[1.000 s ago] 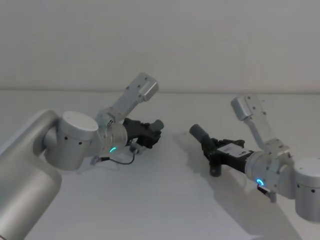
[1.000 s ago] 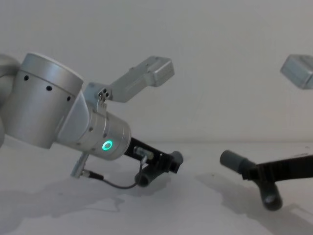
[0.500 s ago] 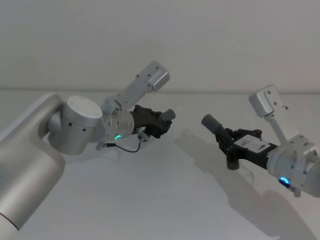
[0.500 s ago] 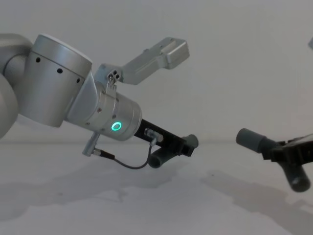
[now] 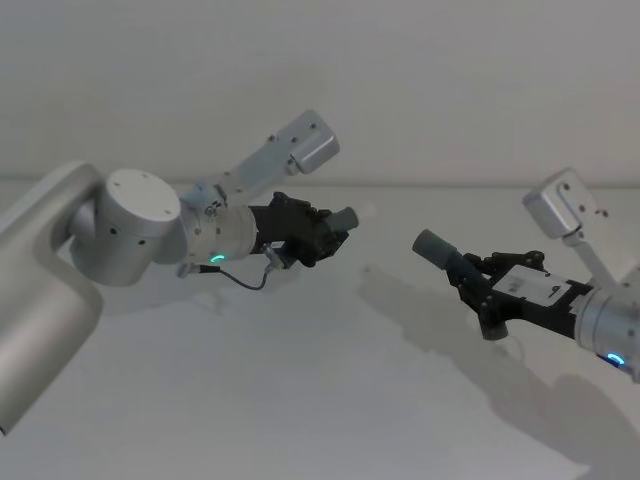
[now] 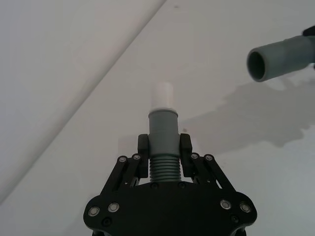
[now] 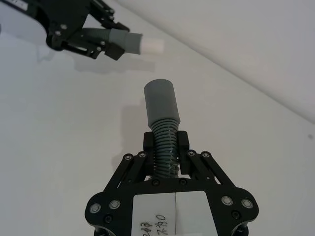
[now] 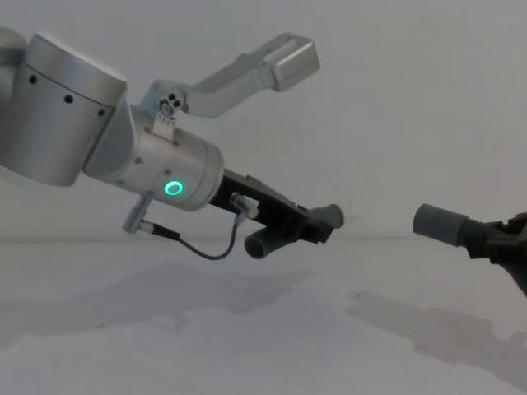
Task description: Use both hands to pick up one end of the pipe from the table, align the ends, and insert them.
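Note:
My left gripper [image 5: 322, 236] is shut on the ribbed middle of one dark-grey pipe piece [image 5: 343, 218] and holds it above the table [image 5: 300, 390]. In the left wrist view, this gripper [image 6: 164, 147] grips just behind the grey collar [image 6: 163, 124], which has a white tip [image 6: 162, 95]. My right gripper [image 5: 487, 292] is shut on the other pipe piece [image 5: 438, 248], also held in the air. The right wrist view shows its grey collar [image 7: 161, 104] ahead of the gripper [image 7: 166, 143]. The two ends face each other across a gap, with the open collar [image 6: 274, 58] off to one side of the white tip.
The white table runs back to a plain pale wall [image 5: 420, 80]. Shadows of both arms fall on the surface [image 8: 428, 329]. A thin black cable [image 8: 206, 251] loops under the left wrist.
Both arms have lifted their pipe pieces up off the table. The right gripper has drifted to the right and the left has swung its white-tipped end higher.

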